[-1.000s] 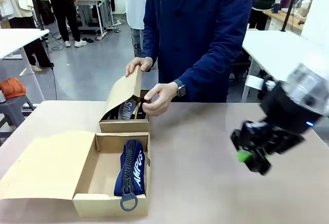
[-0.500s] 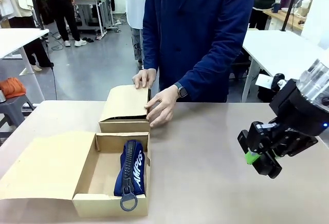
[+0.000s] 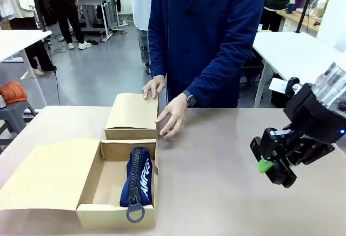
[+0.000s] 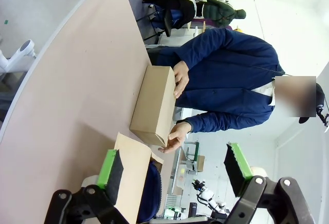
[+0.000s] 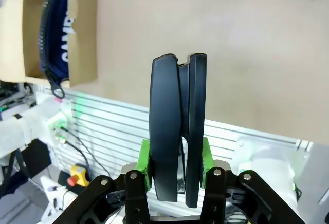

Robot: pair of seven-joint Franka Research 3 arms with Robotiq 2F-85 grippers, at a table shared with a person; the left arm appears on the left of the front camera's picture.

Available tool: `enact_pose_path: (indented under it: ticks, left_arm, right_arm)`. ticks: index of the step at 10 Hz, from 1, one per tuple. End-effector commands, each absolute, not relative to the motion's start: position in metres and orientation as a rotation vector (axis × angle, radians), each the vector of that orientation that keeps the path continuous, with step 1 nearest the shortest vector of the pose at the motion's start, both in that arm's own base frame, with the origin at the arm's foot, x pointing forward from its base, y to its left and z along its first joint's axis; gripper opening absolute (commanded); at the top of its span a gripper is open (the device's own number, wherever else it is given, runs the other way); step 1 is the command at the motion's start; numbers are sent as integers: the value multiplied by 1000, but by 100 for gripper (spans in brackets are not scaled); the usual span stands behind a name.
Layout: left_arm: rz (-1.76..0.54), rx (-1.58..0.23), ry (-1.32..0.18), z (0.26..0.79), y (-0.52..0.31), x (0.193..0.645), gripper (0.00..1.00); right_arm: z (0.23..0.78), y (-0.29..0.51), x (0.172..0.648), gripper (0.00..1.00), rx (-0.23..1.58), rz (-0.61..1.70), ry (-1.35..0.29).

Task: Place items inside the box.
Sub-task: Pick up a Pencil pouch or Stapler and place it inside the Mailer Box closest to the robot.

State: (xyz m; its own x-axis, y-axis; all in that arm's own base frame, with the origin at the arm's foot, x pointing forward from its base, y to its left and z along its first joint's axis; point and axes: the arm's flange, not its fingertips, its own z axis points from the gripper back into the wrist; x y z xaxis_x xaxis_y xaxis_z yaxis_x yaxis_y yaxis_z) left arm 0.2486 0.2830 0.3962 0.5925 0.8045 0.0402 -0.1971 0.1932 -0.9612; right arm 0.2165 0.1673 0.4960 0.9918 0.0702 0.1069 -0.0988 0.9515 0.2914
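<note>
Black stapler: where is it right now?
The black stapler is clamped in the right gripper, which in the front view hangs over the table's right side, well apart from the open box holding the navy pouch.

Pouch (image 3: 138,179) in box (image 3: 102,215) before closed box (image 3: 132,112)

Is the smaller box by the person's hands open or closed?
Closed: the smaller box has its lid lying flat, no gap showing.
</note>
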Motion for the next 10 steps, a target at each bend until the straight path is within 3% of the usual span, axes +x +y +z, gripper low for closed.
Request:
enact_pose_path:
  ticks: [1, 3, 8, 10]
  left_arm:
    - [761, -1189, -661, 395, 279, 248, 100]
    - [761, -1189, -661, 395, 279, 248, 100]
    - [761, -1189, -661, 395, 279, 248, 100]
    - [761, -1189, -661, 395, 279, 248, 100]
  right_arm:
    - [495, 180, 229, 42, 274, 84, -74]
    - [498, 214, 248, 42, 334, 131, -67]
    - [499, 418, 280, 42, 545, 123, -55]
    - [479, 491, 282, 42, 511, 93, -110]
